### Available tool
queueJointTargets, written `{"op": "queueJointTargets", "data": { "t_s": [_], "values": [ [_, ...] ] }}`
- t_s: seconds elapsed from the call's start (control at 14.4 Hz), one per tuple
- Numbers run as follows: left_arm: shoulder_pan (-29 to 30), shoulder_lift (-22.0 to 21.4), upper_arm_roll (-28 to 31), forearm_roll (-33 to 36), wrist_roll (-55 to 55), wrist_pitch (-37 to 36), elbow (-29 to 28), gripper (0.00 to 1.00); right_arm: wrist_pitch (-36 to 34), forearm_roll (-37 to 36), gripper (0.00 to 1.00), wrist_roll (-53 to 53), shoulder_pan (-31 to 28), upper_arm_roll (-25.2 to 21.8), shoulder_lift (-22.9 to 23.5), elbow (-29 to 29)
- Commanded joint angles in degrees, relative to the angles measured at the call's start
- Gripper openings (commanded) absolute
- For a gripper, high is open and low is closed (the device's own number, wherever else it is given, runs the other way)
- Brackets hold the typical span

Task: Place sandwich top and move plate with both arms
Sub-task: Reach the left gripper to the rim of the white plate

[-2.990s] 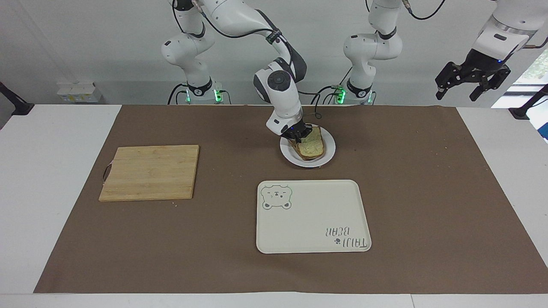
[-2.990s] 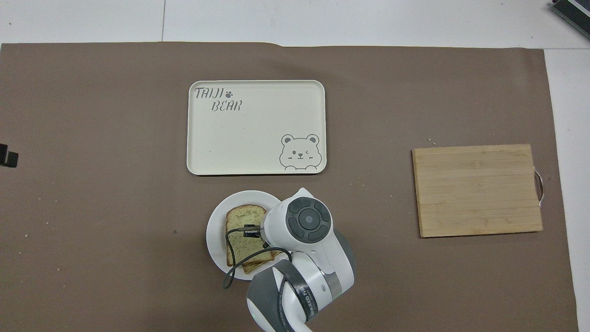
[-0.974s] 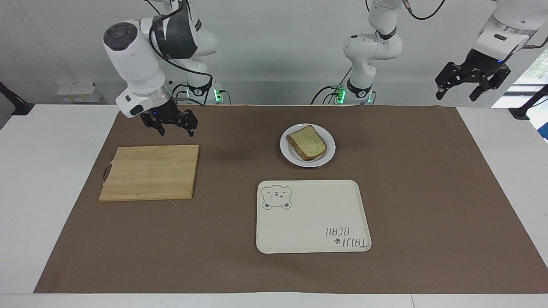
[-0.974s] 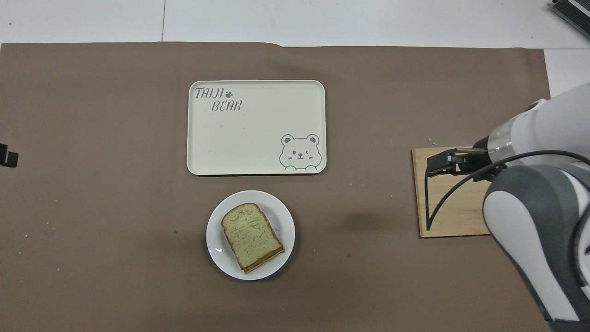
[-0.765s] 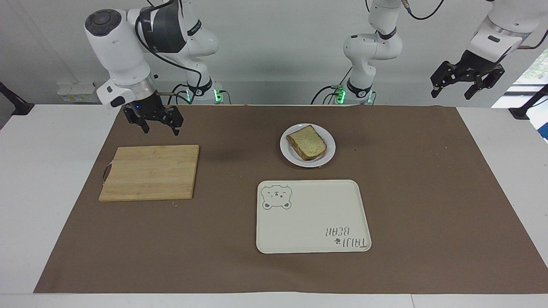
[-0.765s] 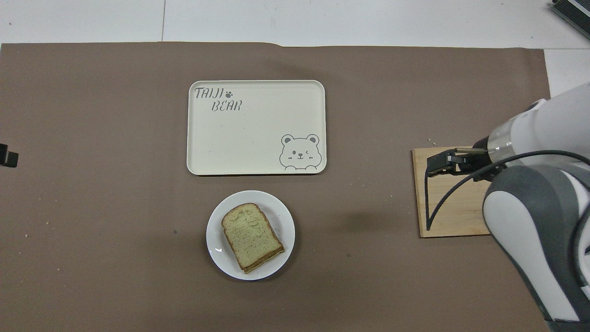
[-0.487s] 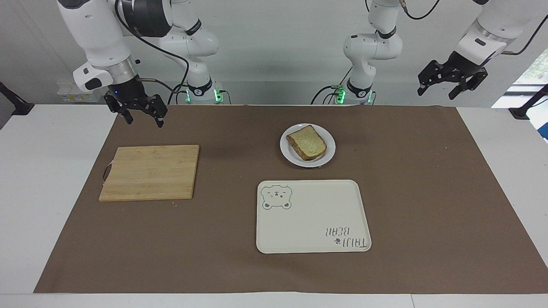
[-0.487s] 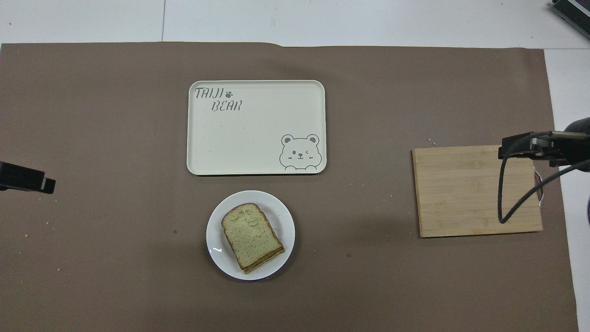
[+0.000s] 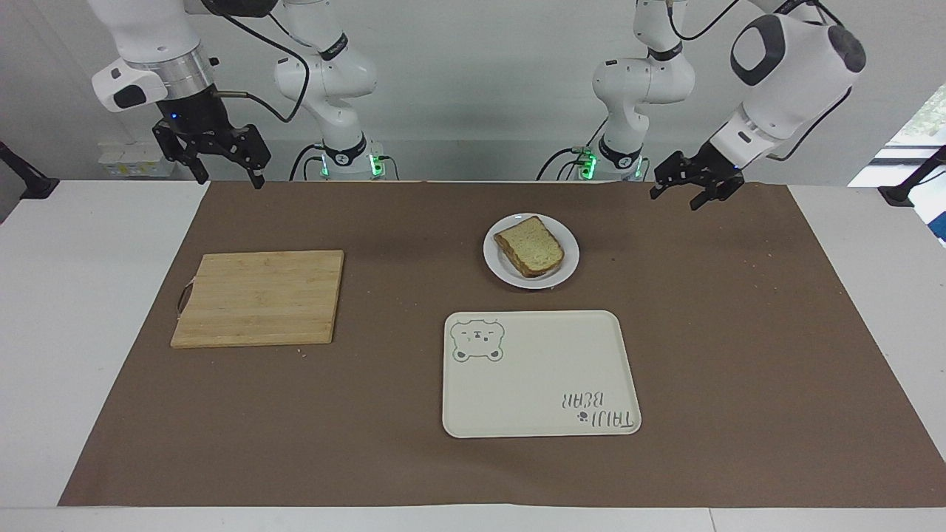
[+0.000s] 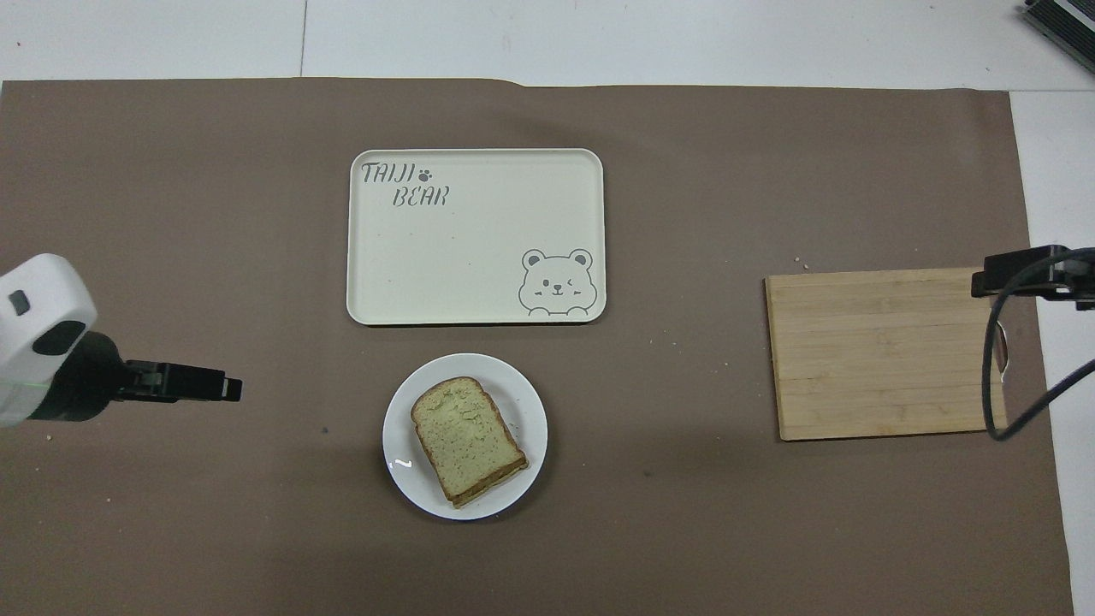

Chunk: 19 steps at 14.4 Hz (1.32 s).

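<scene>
Sandwich top [image 9: 529, 245], a pale green-speckled bread slice with brown crust, already caps the stack on the small round white plate [image 9: 567, 264] at upper centre of the facing view, so carrying the plate looks to be what remains. Left hand [image 9: 691, 185] hangs released at upper right, likely to take one rim. Right hand [image 9: 214, 157] hangs released at upper left, above the desk [image 9: 66, 310].

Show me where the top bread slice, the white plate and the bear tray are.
Bread slice [image 10: 466, 438]: overhead view, middle of its top face.
Plate [image 10: 398, 428]: overhead view, bare rim toward the left arm's end.
Tray [image 9: 539, 380]: facing view, bare middle of its surface.
</scene>
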Motion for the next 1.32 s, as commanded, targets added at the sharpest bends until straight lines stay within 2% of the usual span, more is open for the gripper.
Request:
{"op": "queueJointTargets", "data": {
  "t_s": [0.0, 0.21, 0.42, 0.56, 0.83, 1.18, 1.25],
  "values": [
    [-3.9, -3.3, 0.5, -6.1, -0.1, 9.9, -11.3, 1.0, -1.6, -0.3, 1.0, -1.7, -0.4, 0.3, -1.8, -2.2],
    [-9.3, -3.4, 0.5, -13.9, 0.9, 22.7, -20.5, 1.0, -2.5, -0.2, 1.0, -1.7, -0.1, 0.4, -1.9, -2.1],
    [-13.9, -1.6, 0.6, -25.5, 8.4, 34.2, -28.5, 1.0, -3.9, -0.3, 1.0, -5.6, 0.2, 0.4, -3.1, -3.8],
    [-13.9, -1.0, 0.6, -32.3, 13.7, 35.0, -30.8, 0.97, -3.9, -0.3, 1.0, -5.6, 0.2, 0.5, -3.4, -4.4],
    [-14.1, 0.8, 0.6, -46.8, 23.2, 35.0, -32.9, 0.78, -3.9, -0.9, 1.0, -5.9, 0.0, 0.6, -2.3, -3.0],
    [-15.7, 0.8, 0.5, -50.0, 24.0, 35.0, -35.4, 0.69, -5.5, -1.1, 1.0, -6.3, -0.1, 0.6, -0.6, -0.3],
    [-16.5, 0.9, 0.5, -52.1, 24.0, 35.1, -35.7, 0.63, -5.4, -1.2, 1.0, -6.3, 0.1, 0.7, -0.6, -0.3]
  ]
}}
